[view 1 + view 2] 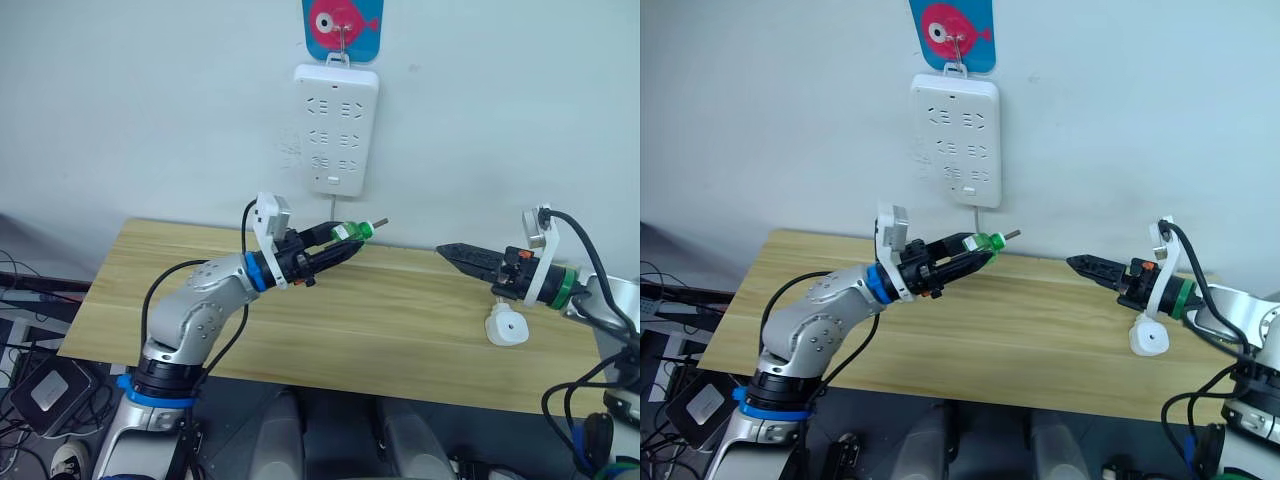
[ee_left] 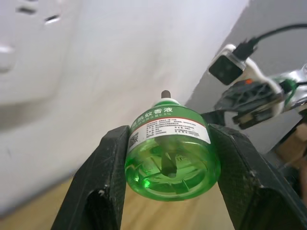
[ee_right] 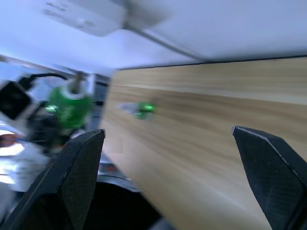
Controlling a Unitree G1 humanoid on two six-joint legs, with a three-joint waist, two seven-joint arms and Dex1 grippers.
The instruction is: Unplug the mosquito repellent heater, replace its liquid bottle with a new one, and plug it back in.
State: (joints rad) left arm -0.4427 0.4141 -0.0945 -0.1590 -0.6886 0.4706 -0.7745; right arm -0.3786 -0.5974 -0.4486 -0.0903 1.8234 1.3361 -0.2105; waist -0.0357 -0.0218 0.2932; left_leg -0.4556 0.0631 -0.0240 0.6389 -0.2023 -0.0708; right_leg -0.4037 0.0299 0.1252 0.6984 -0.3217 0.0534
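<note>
While our left gripper (image 1: 345, 250) hangs above the far middle of the wooden table (image 1: 400, 330), its two black fingers are clamped on a green liquid bottle (image 2: 170, 151), one finger on each side of the bottle's body. We see the bottle lying roughly level in the grasp, its thin wick pointing toward the wall and to the right. In the right wrist view the same green bottle (image 3: 142, 109) shows at the left, though it is too blurred for us to say more about it.

Our right gripper (image 1: 452, 254) hovers over the right part of the table, pointing left toward the other gripper and well apart from it; its fingers stand wide with nothing between them. The mosquito repellent heater (image 1: 506, 327) sits on the table near the right end, just below our right wrist, round hole facing up. A white power strip (image 1: 335, 128) hangs on the wall above the table, under a blue hook plate with a pink fish (image 1: 342, 24).
</note>
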